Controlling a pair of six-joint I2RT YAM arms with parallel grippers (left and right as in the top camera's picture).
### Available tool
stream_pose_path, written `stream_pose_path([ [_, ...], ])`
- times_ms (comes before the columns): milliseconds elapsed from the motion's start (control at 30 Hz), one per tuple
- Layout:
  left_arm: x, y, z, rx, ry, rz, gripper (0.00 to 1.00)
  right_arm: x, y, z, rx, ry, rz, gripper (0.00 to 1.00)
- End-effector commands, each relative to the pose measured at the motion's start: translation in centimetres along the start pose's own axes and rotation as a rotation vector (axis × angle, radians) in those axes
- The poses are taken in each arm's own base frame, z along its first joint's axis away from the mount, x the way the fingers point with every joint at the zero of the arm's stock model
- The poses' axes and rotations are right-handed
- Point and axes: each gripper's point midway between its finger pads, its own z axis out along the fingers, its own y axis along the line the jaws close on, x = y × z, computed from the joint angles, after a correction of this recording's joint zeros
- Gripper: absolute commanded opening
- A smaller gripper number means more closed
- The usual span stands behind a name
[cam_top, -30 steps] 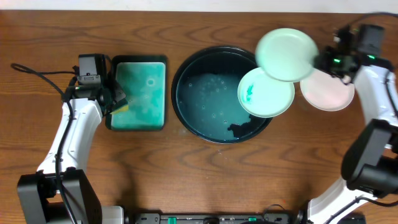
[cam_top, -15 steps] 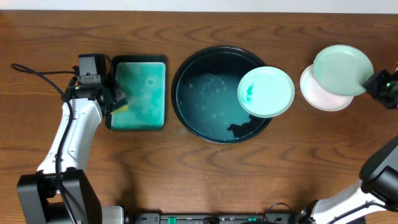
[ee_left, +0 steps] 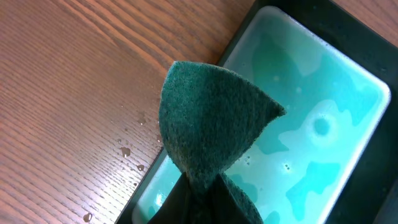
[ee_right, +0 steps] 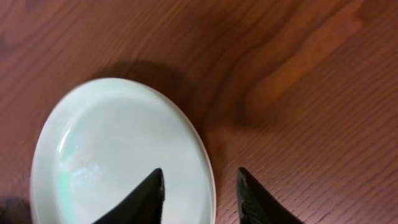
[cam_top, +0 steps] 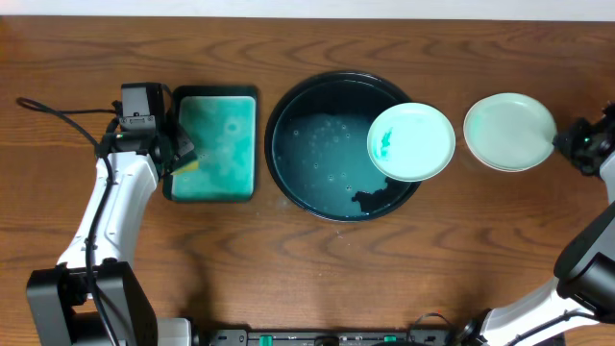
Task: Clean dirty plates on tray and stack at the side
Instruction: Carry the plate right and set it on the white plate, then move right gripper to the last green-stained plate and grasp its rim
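On the wooden table [cam_top: 288, 269], the left gripper [cam_top: 183, 154] sits at the near left corner of the teal tray [cam_top: 216, 159]. It is clamped on a dark green sponge [ee_left: 211, 124], which stands up folded above the tray's edge, with water drops on the wood beside it. In the middle lies the black tray [cam_top: 317, 144], its bottom wet. A smeared plate [cam_top: 413, 144] rests tilted over its right rim, teal marks on its left part. Right of it, apart from the tray, a pale plate [cam_top: 509, 132] lies stacked on another plate; a thin white edge shows beneath. The right gripper [ee_right: 200, 177] is at this plate's right edge, fingers [ee_right: 152, 193] spread, the rim between them.
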Motion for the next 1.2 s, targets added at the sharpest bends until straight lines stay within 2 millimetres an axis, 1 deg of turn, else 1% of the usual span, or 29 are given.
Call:
stream_pose_path([
  [0,0.0,0.1,0.2,-0.007,0.0,0.005,0.07,0.6,1.8,-0.3,-0.02,0.012,-0.079,0.38],
  [33,0.0,0.1,0.2,-0.007,0.001,0.006,0.07,0.8,2.3,-0.4,-0.03,0.019,-0.102,0.39],
  [167,0.0,0.1,0.2,-0.006,0.001,0.005,0.07,1.9,6.1,-1.0,-0.082,0.049,-0.226,0.54],
  [233,0.1,0.1,0.2,-0.007,0.002,0.006,0.07,2.6,8.7,-1.5,-0.111,0.05,-0.273,0.54],
  [300,0.1,0.1,0.2,-0.007,0.002,0.006,0.07,3.5,11.4,-2.0,-0.15,0.049,-0.341,0.57],
  [367,0.1,0.1,0.2,-0.007,0.002,0.006,0.07,4.9,13.8,-2.4,-0.19,0.062,-0.415,0.6],
  [400,0.1,0.1,0.2,-0.007,0.002,0.006,0.07,6.4,15.5,-2.5,-0.211,0.088,-0.469,0.64],
  [433,0.1,0.1,0.2,-0.007,0.002,0.006,0.07,7.3,16.3,-2.5,-0.213,0.105,-0.491,0.64],
  [467,0.1,0.1,0.2,-0.007,0.002,0.006,0.07,8.1,16.7,-2.4,-0.2,0.118,-0.51,0.63],
  [533,0.1,0.2,0.2,-0.008,0.003,0.006,0.07,9.4,17.0,-2.3,-0.149,0.136,-0.539,0.58],
  [567,0.1,0.2,0.2,-0.008,0.005,0.006,0.07,9.9,17.0,-2.3,-0.115,0.142,-0.545,0.58],
  [600,0.1,0.2,0.2,-0.009,0.005,0.006,0.07,10.2,16.9,-2.3,-0.085,0.145,-0.549,0.59],
  [700,0.2,0.2,0.2,-0.009,0.006,0.007,0.07,11.7,16.7,-2.5,-0.013,0.173,-0.596,0.68],
  [800,0.2,0.2,0.2,-0.009,0.005,0.006,0.07,12.9,16.9,-2.7,-0.041,0.214,-0.637,0.67],
  [933,0.1,0.1,0.2,-0.007,0.002,0.006,0.07,13.4,16.5,-2.6,-0.03,0.236,-0.637,0.66],
  [1033,0.1,0.1,0.2,-0.007,0.002,0.006,0.07,13.9,16.1,-2.1,-0.03,0.238,-0.636,0.66],
  [1167,0.1,0.1,0.2,-0.007,0.002,0.006,0.07,15.3,16.0,-1.2,-0.073,0.247,-0.628,0.65],
])
